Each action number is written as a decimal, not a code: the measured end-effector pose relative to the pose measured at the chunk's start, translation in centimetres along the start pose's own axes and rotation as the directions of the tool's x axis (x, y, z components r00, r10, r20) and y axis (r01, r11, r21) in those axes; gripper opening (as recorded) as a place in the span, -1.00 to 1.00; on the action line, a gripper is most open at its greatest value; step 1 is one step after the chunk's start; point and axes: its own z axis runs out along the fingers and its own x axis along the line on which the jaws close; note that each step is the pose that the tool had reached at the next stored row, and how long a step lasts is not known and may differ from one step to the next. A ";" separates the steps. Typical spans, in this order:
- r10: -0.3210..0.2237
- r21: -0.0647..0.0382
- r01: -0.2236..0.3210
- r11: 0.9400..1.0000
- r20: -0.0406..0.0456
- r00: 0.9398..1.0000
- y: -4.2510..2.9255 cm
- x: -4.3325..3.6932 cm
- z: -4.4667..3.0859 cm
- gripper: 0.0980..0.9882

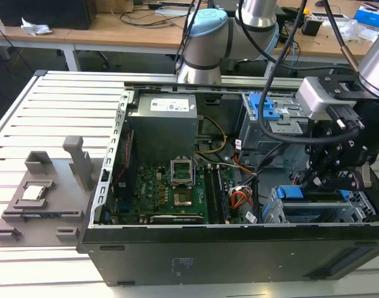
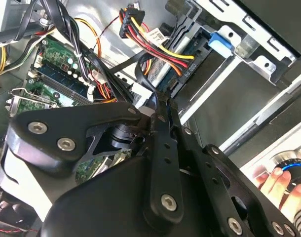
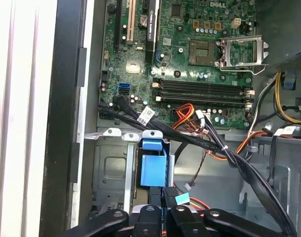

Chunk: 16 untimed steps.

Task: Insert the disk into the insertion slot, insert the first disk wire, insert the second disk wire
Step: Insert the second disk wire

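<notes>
Directly beneath the gripper (image 1: pixel 320 177), whose fingers look pressed together, sits the disk (image 1: pixel 314 194).

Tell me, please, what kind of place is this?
Probably a robotics lab or workshop: an opened computer case lies on a slotted metal table, and desks cluttered with cables stand behind the robot arm.

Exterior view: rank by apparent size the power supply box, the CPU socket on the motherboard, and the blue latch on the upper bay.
1. Power supply box, clearly the largest.
2. CPU socket and blue latch look about alike. The latch sits farther back and cables cross it, so I won't rank those two.
</notes>
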 end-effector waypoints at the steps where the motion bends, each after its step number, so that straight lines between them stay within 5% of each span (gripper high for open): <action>1: 0.000 0.000 0.000 1.000 0.005 1.000 -0.07 0.01 -0.01 -0.89; 3: 0.000 -0.001 0.000 1.000 0.011 1.000 -0.31 0.04 -0.01 -0.89; 16: 0.006 -0.009 -0.006 1.000 0.019 1.000 -1.21 0.45 0.05 -0.89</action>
